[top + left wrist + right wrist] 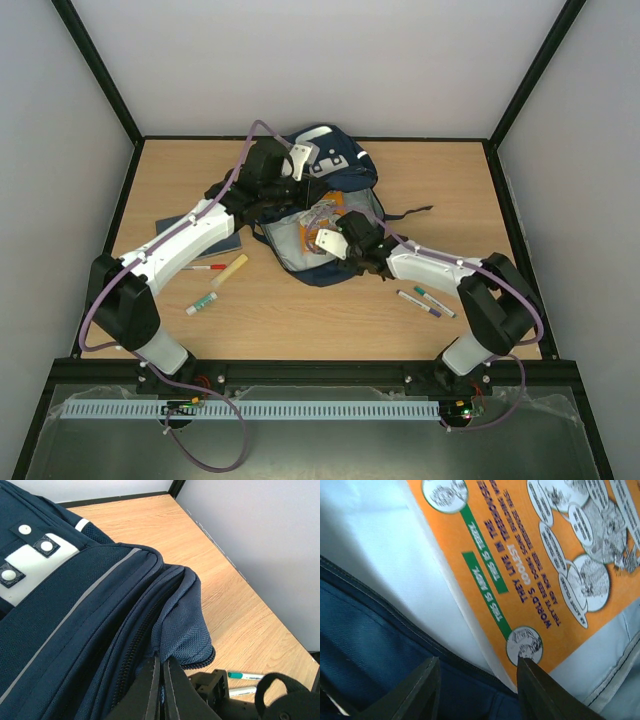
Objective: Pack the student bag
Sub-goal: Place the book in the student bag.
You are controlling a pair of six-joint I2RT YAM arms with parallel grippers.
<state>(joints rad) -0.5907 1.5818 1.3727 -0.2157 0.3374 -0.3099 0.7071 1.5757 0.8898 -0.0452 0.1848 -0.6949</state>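
The student bag [345, 170] lies open in the middle of the table [450, 180], and both claws are at it. The left claw [161, 659] has its fingers pressed together on a fold of the bag's navy flap, right by the zip line. The rest of the bag spreads up and to the left of that claw, its grey-white patch farthest off. The right claw [477, 660] hangs with fingers apart over the open compartment. The navy rim runs just beneath its fingertips, and an orange book [520, 555] lies ahead of them on the pale lining, already inside. The step in hand looks like holding the mouth open while contents go in one by one. A dark notebook [228, 243] lies outside the bag under the left arm, well behind its claw, and two markers [428, 300] lie behind the right claw, near its elbow. The next move likely calls for the right claw to back out and fetch one of these, with the left's pinch needed so the opening does not sag shut.
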